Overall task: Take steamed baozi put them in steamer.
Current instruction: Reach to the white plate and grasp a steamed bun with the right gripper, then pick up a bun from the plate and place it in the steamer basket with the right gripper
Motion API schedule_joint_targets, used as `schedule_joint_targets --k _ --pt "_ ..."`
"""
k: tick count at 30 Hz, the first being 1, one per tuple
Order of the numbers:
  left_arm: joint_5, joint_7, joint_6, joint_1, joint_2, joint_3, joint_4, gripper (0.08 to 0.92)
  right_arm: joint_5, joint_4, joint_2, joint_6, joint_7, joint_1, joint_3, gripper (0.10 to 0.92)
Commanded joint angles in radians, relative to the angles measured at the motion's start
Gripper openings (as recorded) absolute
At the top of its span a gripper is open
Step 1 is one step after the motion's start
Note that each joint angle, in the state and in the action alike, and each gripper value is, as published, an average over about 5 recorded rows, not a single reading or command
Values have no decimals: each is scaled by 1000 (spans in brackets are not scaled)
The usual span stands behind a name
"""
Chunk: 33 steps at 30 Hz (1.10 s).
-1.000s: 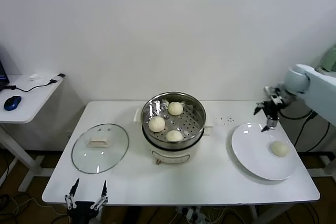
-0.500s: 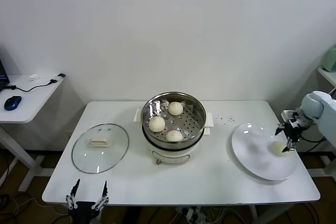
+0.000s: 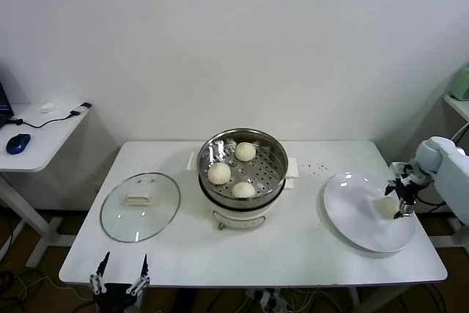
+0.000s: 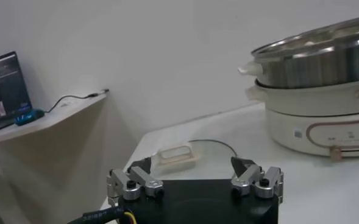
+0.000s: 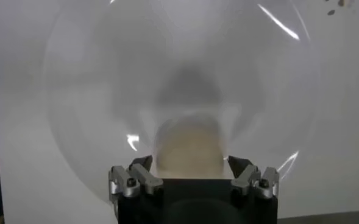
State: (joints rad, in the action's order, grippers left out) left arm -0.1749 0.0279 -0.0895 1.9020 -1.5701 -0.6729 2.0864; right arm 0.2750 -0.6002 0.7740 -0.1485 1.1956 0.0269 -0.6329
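The steamer (image 3: 281, 153) stands mid-table on its white cooker base, and three steamed baozi (image 3: 245, 152) (image 3: 218, 174) (image 3: 243, 190) lie inside it. Another baozi (image 3: 385, 207) rests on the white plate (image 3: 352, 218) at the right. My right gripper (image 3: 401, 200) is down at this baozi and open. The right wrist view shows the baozi (image 5: 188, 146) between the spread fingertips of the right gripper (image 5: 190, 163), with a small gap on each side. My left gripper (image 3: 119, 278) hangs open at the table's front left edge, holding nothing. The left wrist view shows the left gripper (image 4: 191, 163) and the steamer (image 4: 325, 61).
A round glass lid (image 3: 140, 207) lies flat on the table's left half, and its handle (image 4: 178, 155) sits beyond my left fingers. A side desk (image 3: 44, 133) with a blue mouse (image 3: 17, 143) stands farther left. The plate (image 5: 94, 91) lies near the table's right edge.
My right gripper has swung from above the plate's far edge down to the baozi on the plate, staying open. The left arm has not moved.
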Motion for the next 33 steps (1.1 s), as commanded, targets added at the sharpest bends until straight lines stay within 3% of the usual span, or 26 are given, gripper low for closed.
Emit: schedule_joint_targets --k 1,5,15,22,28,33 --pt "-2 0 -2 1 -1 0 -4 823 65 68 46 -19 0 23 50 823" --pt "-3 0 -3 2 -3 3 -6 823 80 83 54 -28 -1 23 64 817" --pt "-4 1 -2 1 -3 5 -3 823 77 92 54 -29 14 9 69 651" --pt "-6 2 -6 7 -8 9 1 823 39 82 52 -21 31 -24 37 606" --pt "-3 2 -11 14 -12 13 5 823 -149 52 48 12 41 -171 -160 598" --pt "1 1 -16 19 -14 21 8 823 -431 -19 72 95 40 -390 -433 602"
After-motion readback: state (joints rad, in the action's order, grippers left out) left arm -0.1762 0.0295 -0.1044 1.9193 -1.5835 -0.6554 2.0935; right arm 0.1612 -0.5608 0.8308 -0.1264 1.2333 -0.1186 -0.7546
